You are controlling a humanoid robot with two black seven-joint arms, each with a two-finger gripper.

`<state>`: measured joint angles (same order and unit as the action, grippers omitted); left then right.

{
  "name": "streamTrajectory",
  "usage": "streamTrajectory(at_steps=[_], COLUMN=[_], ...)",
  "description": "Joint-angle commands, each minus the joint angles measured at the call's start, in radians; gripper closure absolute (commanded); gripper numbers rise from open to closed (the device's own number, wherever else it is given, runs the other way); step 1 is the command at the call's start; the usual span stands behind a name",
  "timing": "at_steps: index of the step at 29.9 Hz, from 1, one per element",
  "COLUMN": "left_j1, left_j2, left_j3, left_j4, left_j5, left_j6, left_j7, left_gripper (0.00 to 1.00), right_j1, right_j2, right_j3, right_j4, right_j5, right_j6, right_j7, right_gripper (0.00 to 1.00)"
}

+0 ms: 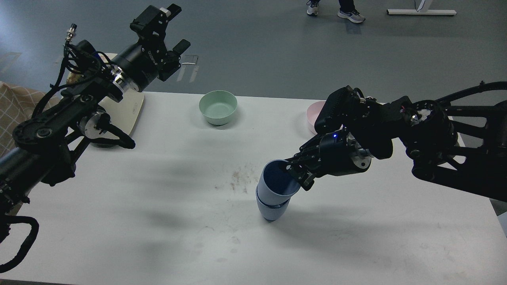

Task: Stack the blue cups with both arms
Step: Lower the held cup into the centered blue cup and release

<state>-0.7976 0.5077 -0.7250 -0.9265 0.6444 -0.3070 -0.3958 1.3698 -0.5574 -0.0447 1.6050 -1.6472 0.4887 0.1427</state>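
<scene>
Two dusty-blue cups stand nested at the middle of the white table [158, 221]. The upper cup [276, 184] sits tilted slightly inside the lower cup [271, 209]. My right gripper [297, 176] comes in from the right and is shut on the upper cup's right rim, one finger inside and one outside. My left gripper [178, 25] is open and empty, raised high beyond the table's far left corner, far from the cups.
A mint-green bowl [218, 106] stands at the back centre. A pink bowl [314, 114] at the back right is partly hidden by my right arm. A cream board [128, 111] lies at the back left under my left arm. A person's feet [350, 14] show beyond the table.
</scene>
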Motion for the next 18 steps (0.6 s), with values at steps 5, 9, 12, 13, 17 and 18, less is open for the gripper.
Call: streamTrajectory(at_steps=[5, 9, 12, 13, 17, 18], left_j1=[0.002, 0.003, 0.005, 0.005, 0.005, 0.005], left_j2=[0.0, 0.002, 0.0, 0.0, -0.001, -0.001], left_j3=[-0.007, -0.007, -0.007, -0.007, -0.005, -0.005], left_j4=[0.0, 0.0, 0.0, 0.0, 0.0, 0.002], left_j5=[0.0, 0.0, 0.0, 0.0, 0.0, 0.0], left_j6=[-0.001, 0.0, 0.0, 0.0, -0.001, -0.001], left_j7=[0.0, 0.0, 0.0, 0.0, 0.002, 0.002], left_gripper=[0.03, 0.03, 0.03, 0.03, 0.03, 0.03], right_j1=[0.0, 0.002, 0.009, 0.009, 0.023, 0.023], right_j2=[0.001, 0.001, 0.001, 0.001, -0.013, -0.018], right_j3=[0.0, 0.008, 0.023, 0.023, 0.11, 0.156], right_j4=[0.0, 0.0, 0.0, 0.0, -0.014, -0.025], right_j5=[0.001, 0.001, 0.003, 0.003, 0.012, 0.018], right_j6=[0.0, 0.0, 0.0, 0.0, 0.0, 0.0], right_j7=[0.0, 0.0, 0.0, 0.0, 0.0, 0.0], right_gripper=[0.43, 0.25, 0.08, 0.08, 0.04, 0.03])
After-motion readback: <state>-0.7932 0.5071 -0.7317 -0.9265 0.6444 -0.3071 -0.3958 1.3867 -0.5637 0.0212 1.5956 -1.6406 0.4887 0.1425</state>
